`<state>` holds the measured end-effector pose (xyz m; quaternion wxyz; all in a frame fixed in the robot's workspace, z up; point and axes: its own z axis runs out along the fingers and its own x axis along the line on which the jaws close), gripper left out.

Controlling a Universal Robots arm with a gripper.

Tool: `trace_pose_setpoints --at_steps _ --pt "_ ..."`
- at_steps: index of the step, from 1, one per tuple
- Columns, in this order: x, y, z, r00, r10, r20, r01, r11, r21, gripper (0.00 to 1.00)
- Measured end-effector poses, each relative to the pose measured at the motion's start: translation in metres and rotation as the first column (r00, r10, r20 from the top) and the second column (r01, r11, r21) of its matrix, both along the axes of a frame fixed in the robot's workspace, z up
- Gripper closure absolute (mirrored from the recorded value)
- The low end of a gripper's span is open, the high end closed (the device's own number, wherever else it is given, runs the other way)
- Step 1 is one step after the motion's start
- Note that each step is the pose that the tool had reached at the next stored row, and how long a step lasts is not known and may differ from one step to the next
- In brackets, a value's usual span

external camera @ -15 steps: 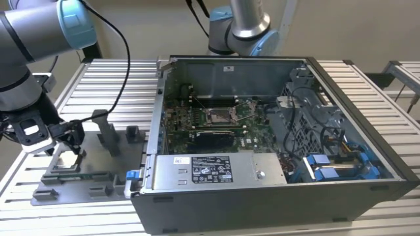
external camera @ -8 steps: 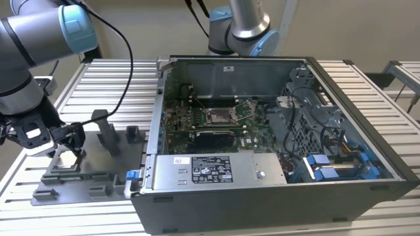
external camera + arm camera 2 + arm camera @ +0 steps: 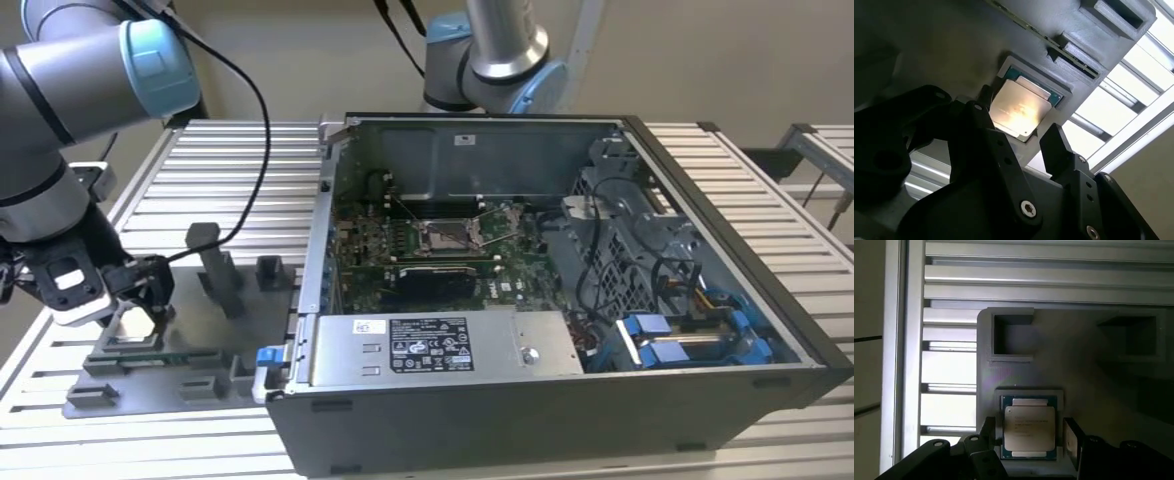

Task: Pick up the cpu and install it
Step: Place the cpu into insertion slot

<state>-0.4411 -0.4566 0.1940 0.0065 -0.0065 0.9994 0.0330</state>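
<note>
The gripper (image 3: 1016,122) points straight down from the bent arm, its fingers spread and holding nothing, one on either side of the cpu (image 3: 1030,427) (flat in its pocket of the grey fixture tray (image 3: 187,350)). The open computer case (image 3: 561,420) stands beyond.

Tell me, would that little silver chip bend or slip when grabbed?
The cpu is a flat metal-topped square, so probably stiff and light. Its shiny top looks slick, so edge grips seem safer. It sits in a tray recess, so pushing likely won't slide it.
</note>
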Motion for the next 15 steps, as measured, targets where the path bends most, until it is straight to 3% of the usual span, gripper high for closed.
trace_pose_setpoints --at_steps 15 --pt "-0.0007 -0.0001 -0.0016 1.0 0.0 -0.0003 0.0 1.0 0.0 0.0"
